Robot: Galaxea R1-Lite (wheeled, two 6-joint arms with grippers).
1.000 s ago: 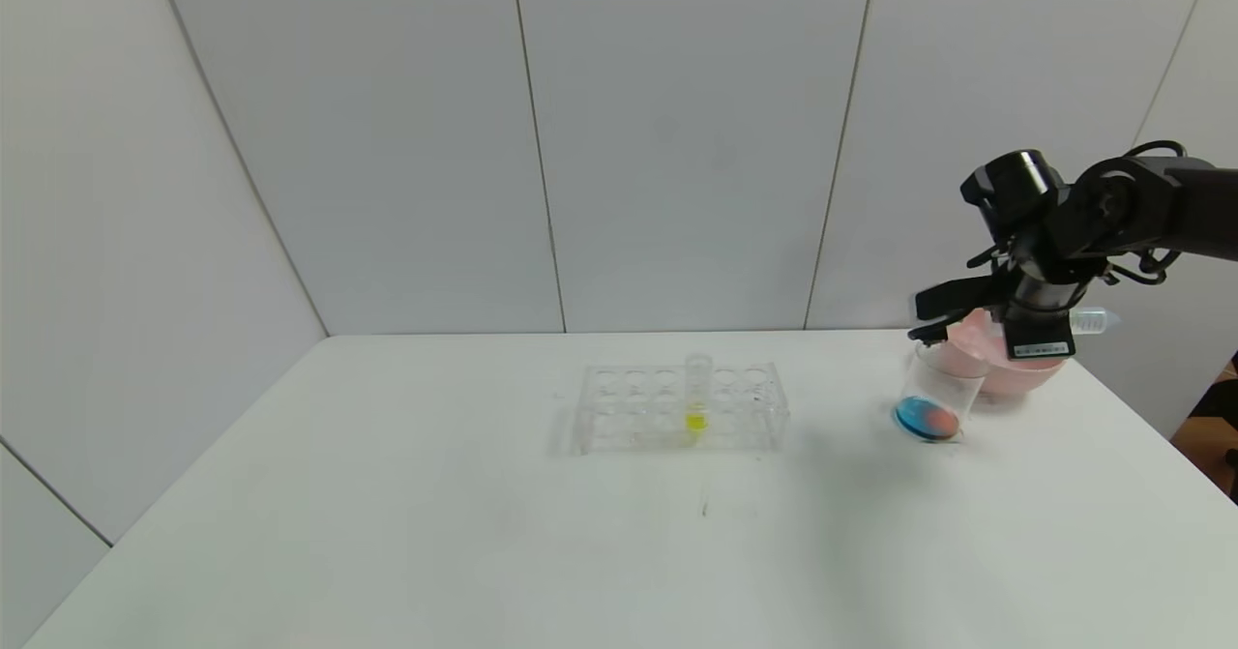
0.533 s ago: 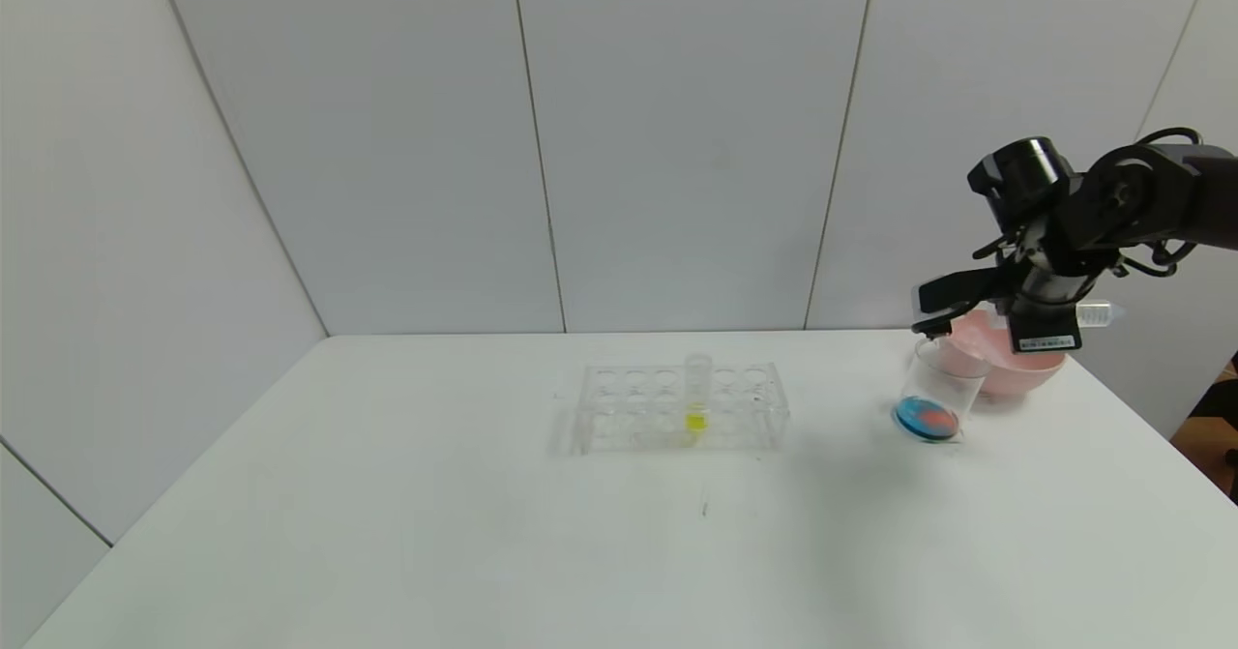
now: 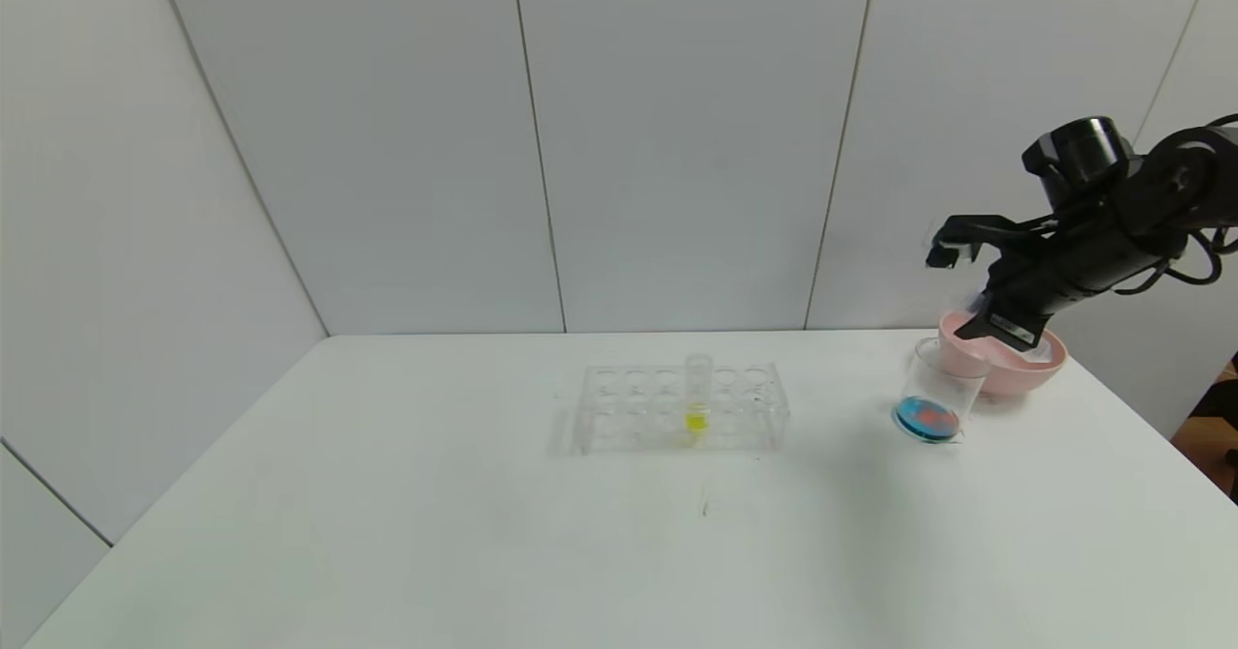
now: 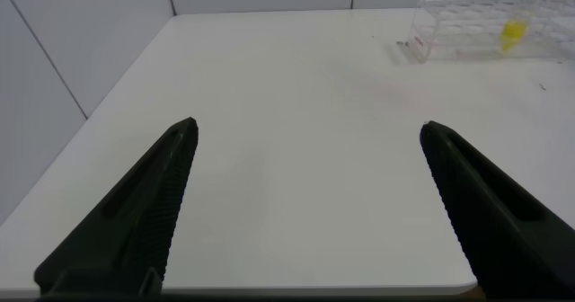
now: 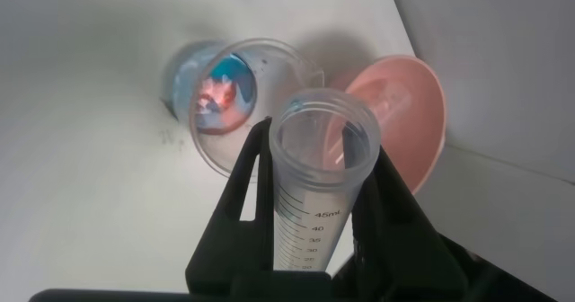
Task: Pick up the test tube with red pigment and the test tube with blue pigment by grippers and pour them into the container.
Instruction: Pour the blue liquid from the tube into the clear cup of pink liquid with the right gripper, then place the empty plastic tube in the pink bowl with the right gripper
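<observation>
Over the bench's far right corner, the right gripper [image 3: 953, 248] hangs in the air above the glass beaker [image 3: 936, 396] and the pink bowl [image 3: 1006, 367], clamped tight on a clear graduated test tube [image 5: 316, 181] that looks empty, mouth facing the wrist camera. The beaker stands just beside the bowl, with blue and orange-red liquid pooled in its bottom. Mid-bench sits the clear tube rack [image 3: 677, 407], one yellow-liquid tube [image 3: 696, 399] upright in it. The left gripper [image 4: 305, 203] hovers near the left edge, fingers spread wide apart, holding nothing.
</observation>
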